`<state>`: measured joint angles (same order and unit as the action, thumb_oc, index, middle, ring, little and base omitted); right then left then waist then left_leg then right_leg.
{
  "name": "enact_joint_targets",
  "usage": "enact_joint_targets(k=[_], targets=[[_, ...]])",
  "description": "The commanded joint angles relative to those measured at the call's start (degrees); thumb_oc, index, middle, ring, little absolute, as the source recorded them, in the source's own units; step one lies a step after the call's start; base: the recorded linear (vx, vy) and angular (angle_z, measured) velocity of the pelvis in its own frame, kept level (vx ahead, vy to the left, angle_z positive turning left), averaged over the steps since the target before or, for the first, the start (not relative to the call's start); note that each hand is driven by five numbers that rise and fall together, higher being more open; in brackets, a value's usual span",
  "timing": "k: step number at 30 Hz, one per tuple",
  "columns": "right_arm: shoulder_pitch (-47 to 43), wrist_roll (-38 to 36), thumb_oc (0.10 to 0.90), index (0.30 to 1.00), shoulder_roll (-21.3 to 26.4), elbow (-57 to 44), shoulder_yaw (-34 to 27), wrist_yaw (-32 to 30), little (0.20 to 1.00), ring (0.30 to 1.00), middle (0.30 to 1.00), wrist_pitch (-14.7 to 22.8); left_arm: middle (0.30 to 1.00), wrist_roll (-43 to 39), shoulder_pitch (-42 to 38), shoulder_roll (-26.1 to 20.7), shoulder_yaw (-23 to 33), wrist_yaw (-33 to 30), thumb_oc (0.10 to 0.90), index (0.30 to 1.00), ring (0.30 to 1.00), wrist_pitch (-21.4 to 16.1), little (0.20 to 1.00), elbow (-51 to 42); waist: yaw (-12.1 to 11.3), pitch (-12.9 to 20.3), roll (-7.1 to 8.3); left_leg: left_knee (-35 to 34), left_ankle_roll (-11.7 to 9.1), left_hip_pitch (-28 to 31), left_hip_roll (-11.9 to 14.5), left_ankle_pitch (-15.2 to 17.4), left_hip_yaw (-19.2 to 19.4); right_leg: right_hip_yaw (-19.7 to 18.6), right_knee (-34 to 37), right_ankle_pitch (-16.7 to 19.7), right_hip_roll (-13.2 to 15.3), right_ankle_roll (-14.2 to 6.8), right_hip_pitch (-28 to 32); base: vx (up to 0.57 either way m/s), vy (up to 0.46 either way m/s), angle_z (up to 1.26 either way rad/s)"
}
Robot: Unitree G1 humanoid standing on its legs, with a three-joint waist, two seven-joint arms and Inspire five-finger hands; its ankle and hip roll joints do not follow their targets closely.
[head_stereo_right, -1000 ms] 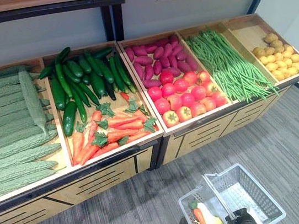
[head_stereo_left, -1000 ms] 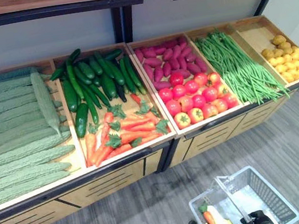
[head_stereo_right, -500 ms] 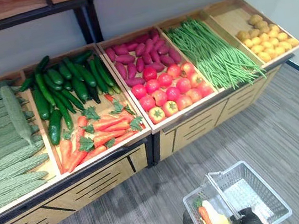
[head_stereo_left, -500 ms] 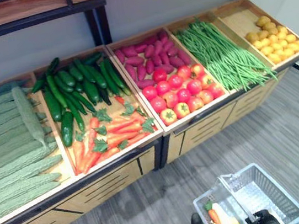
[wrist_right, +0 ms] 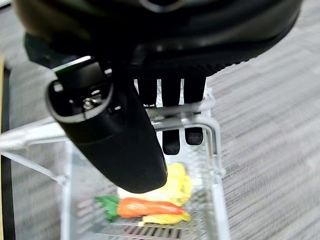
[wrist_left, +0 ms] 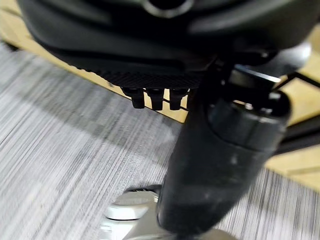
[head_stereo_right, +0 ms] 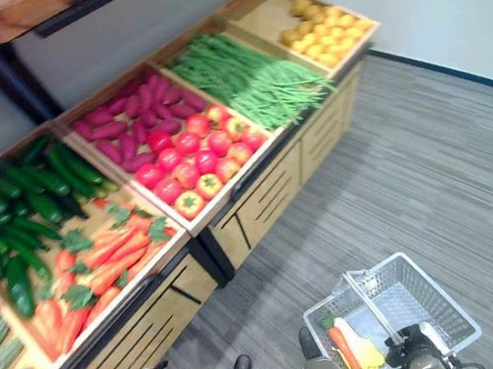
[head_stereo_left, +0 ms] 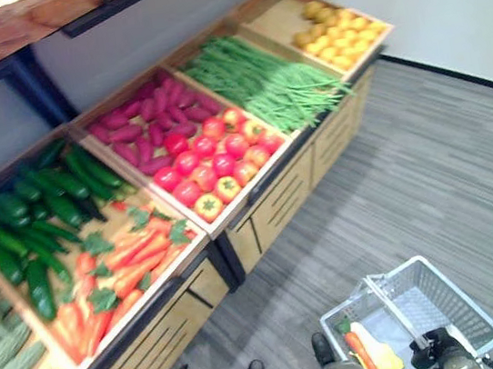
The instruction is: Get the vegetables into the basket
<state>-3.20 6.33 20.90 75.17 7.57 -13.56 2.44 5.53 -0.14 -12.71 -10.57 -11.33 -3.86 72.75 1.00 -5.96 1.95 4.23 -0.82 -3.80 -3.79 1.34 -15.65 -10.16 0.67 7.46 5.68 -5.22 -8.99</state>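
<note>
Right hand (wrist_right: 170, 95) curls round the handle of the light grey plastic basket (head_stereo_right: 445, 322) at five o'clock. Inside lie an orange carrot (wrist_right: 150, 206) and a white-and-yellow leafy vegetable. Left hand (wrist_left: 155, 97): fingers open, holding nothing.

Basket (head_stereo_right: 429, 306) top open beside handle (head_stereo_right: 371, 305); overhead shelf (head_stereo_left: 4, 30) limits reach w/ bins.

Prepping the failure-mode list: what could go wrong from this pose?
1. The right hand carries the basket by its handle with fingers merely hooked around it; a swing could spill the carrot and the yellow item.
2. The basket hangs low beside the body, so a step could knock it.
3. The left hand sits close to the produce bins, so a careless move could bump them.
</note>
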Motion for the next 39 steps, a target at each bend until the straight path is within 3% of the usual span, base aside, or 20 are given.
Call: enact_joint_targets(k=[1,2,3,6,7,8,13,14,18,21,26,27,29,30,34,36,37,38,39], targets=[[-1.3,0.4,0.400,0.300,2.3,-0.6,-0.4,-1.0,0.300,0.300,0.300,1.1,1.000,0.8,0.5,-2.9,0.8,-0.7,0.900,1.000,1.000,-1.2,1.000,-0.3,0.4,-1.0,1.79,-2.2,-0.6,0.9,1.7,0.6,4.2,1.7,-2.1,2.4,2.7,-5.8,-1.1,-0.08,0.207,-0.51],[-1.3,0.4,0.400,0.300,2.3,-0.6,-0.4,-1.0,0.300,0.300,0.300,1.1,1.000,0.8,0.5,-2.9,0.8,-0.7,0.900,1.000,1.000,-1.2,1.000,-0.2,0.3,-1.0,1.81,-2.2,-0.5,0.9,1.7,0.6,4.3,1.5,-2.1,2.4,2.7,-5.8,-1.1,-0.19,0.283,-0.57],[-2.3,0.5,0.400,0.300,2.5,-1.4,-0.3,-1.3,0.300,0.300,0.300,1.0,1.000,1.4,0.4,-3.1,-0.4,-0.3,0.900,1.000,1.000,-1.6,1.000,-1.3,0.7,-2.2,2.27,-3.2,0.1,1.3,1.3,0.6,7.6,1.2,-1.6,5.5,4.1,-7.3,-3.0,-0.19,0.210,-0.67],[-3.8,0.7,0.400,0.300,2.4,-1.8,0.3,-1.6,0.300,0.300,0.300,0.7,1.000,1.6,0.2,-3.5,-1.3,0.0,0.900,1.000,1.000,-1.8,1.000,-2.5,0.2,-3.5,2.32,-2.4,0.5,0.9,1.8,0.7,9.9,3.8,-2.6,5.9,4.9,-6.9,-4.3,-0.20,0.159,-0.73],[-4.3,0.6,0.400,0.300,2.3,-2.4,0.6,-1.8,0.300,0.300,0.300,0.8,1.000,1.4,-0.1,-3.8,-1.6,0.2,0.900,1.000,1.000,-1.7,1.000,-3.7,-1.3,-4.0,1.58,-1.3,0.8,0.0,2.7,0.5,12.2,12.2,-5.5,2.9,7.0,-5.2,-3.6,-0.19,0.149,-0.97],[-4.5,0.8,0.400,0.300,2.0,-2.5,0.8,-2.0,0.300,0.300,0.300,0.9,1.000,1.3,-0.2,-3.9,-1.5,0.2,0.900,1.000,1.000,-1.6,1.000,-3.7,-1.7,-3.8,1.53,-1.0,1.0,-0.5,3.0,0.1,13.3,15.4,-7.4,1.8,7.6,-4.8,-2.5,-0.23,0.180,-1.21],[-3.4,0.7,0.400,0.300,2.0,-1.2,-0.3,-1.9,0.300,0.300,0.300,0.8,1.000,1.6,0.8,-4.2,-0.9,0.6,0.900,1.000,1.000,-1.1,1.000,-3.4,-3.0,-2.4,1.17,-1.4,1.5,-0.9,3.9,-0.5,16.0,17.9,-12.1,-0.7,8.4,-4.3,1.4,-0.12,0.039,-0.76],[-2.8,0.5,0.400,0.300,1.9,-0.8,-1.1,-2.0,0.300,0.300,0.300,0.7,1.000,2.0,1.4,-4.4,-0.7,0.8,0.900,1.000,1.000,-0.9,1.000,-3.4,-4.0,-1.5,1.11,-1.8,1.4,-1.3,4.6,-1.0,17.9,20.7,-12.5,-1.0,10.2,-4.4,3.9,-0.13,-0.051,-0.71],[-1.9,0.4,0.400,0.300,1.2,-1.1,-1.7,-2.1,0.300,0.300,0.300,0.4,1.000,1.6,2.6,-4.5,-0.2,1.2,0.900,1.000,1.000,-0.8,1.000,-3.8,-5.3,-0.2,2.34,-1.9,0.2,-2.1,5.8,-1.6,22.1,25.3,-7.3,1.1,12.5,-6.2,7.9,-0.12,-0.131,-0.57],[-1.7,0.2,0.400,0.300,0.5,-1.2,-1.5,-2.1,0.300,0.300,0.300,0.4,1.000,1.0,2.5,-4.2,0.8,1.2,0.900,1.000,1.000,-0.7,1.000,-2.6,-5.0,0.1,2.70,-1.4,-0.6,-2.1,7.1,-1.9,24.1,26.0,-4.0,0.0,11.1,-6.3,7.7,-0.05,-0.190,-0.90],[-1.1,0.2,0.400,0.300,-0.3,-1.3,-0.2,-1.6,0.300,0.300,0.300,0.4,1.000,-0.8,2.0,-2.6,2.0,1.2,0.900,1.000,1.000,-0.4,1.000,-0.5,-3.8,0.2,1.76,-1.9,-2.5,-1.8,9.9,-3.5,25.3,24.3,0.9,-1.6,7.9,-5.0,8.6,-0.04,-0.236,-0.31],[-0.6,-0.3,0.400,0.300,-0.6,-0.9,0.3,-1.3,0.300,0.300,0.300,0.5,1.000,-2.3,1.6,-1.7,3.0,1.0,0.900,1.000,1.000,-0.3,1.000,0.2,-3.2,0.2,0.96,-2.2,-3.6,-1.5,11.3,-4.5,25.8,23.5,3.5,-1.7,6.4,-4.4,9.2,-0.03,-0.186,-0.43],[-0.6,-0.3,0.400,0.300,-0.6,-0.9,0.3,-1.3,0.300,0.300,0.300,0.5,1.000,-2.3,1.6,-1.7,3.0,1.0,0.900,1.000,1.000,-0.3,1.000,0.2,-3.2,0.2,0.92,-2.3,-3.6,-1.4,11.3,-4.5,25.9,23.5,3.5,-1.6,6.4,-4.4,9.3,-0.03,-0.205,-0.33],[0.0,-0.2,0.400,0.300,-0.9,-0.9,1.1,-1.2,0.300,0.300,0.300,0.7,1.000,-4.7,1.1,-0.7,4.8,0.9,0.900,1.000,1.000,-0.1,1.000,1.1,-2.8,0.1,-0.10,-2.4,-5.1,-1.1,13.4,-5.9,26.4,22.6,4.3,-2.7,4.5,-3.6,9.5,-0.04,-0.312,-0.19],[0.0,-1.4,0.400,0.300,-0.1,-1.8,1.4,-1.0,0.300,0.300,0.300,1.2,1.000,-5.6,1.4,0.4,4.7,0.8,0.900,1.000,1.000,0.0,1.000,0.9,-1.8,-0.8,-1.39,-1.6,-6.4,-0.4,15.7,-7.3,26.3,21.8,4.3,-3.6,2.1,-2.2,9.9,-0.03,-0.242,-0.35],[-0.3,-1.6,0.900,1.000,0.8,-2.1,1.4,-1.1,1.000,1.000,1.000,1.2,1.000,-5.9,1.3,0.9,4.3,0.7,0.900,1.000,1.000,0.1,1.000,0.9,-1.9,-1.0,-1.61,-1.3,-6.5,-0.1,15.6,-7.3,24.8,20.9,4.3,-3.8,1.6,-1.8,9.9,-0.01,-0.108,-0.37],[-0.5,-1.9,0.900,1.000,1.3,-2.2,1.5,-0.9,1.000,1.000,1.000,1.4,1.000,-6.3,1.1,1.1,4.3,0.5,0.900,1.000,1.000,0.0,1.000,0.9,-2.2,-1.1,-1.54,-1.2,-6.5,-0.3,14.9,-7.3,22.3,20.4,4.3,-3.6,1.5,-1.6,9.6,-0.01,-0.061,-0.20],[-0.5,-1.9,0.900,1.000,1.3,-2.2,1.5,-0.9,1.000,1.000,1.000,1.4,1.000,-6.3,1.1,1.1,4.3,0.5,0.900,1.000,1.000,0.0,1.000,0.9,-2.2,-1.1,-1.54,-1.2,-6.5,-0.3,14.9,-7.3,22.3,20.4,4.3,-3.6,1.5,-1.6,9.6,-0.03,-0.108,-0.21],[-2.0,-2.7,0.900,1.000,3.1,-1.1,1.2,-0.4,1.000,1.000,1.000,1.3,1.000,-6.9,0.5,1.5,3.3,0.5,0.900,1.000,1.000,-0.1,1.000,-0.1,-3.3,-1.2,-1.58,-2.7,-5.8,-1.6,11.3,-6.1,12.5,18.8,4.3,-3.4,1.2,-1.5,8.7,-0.03,-0.080,-0.23]])
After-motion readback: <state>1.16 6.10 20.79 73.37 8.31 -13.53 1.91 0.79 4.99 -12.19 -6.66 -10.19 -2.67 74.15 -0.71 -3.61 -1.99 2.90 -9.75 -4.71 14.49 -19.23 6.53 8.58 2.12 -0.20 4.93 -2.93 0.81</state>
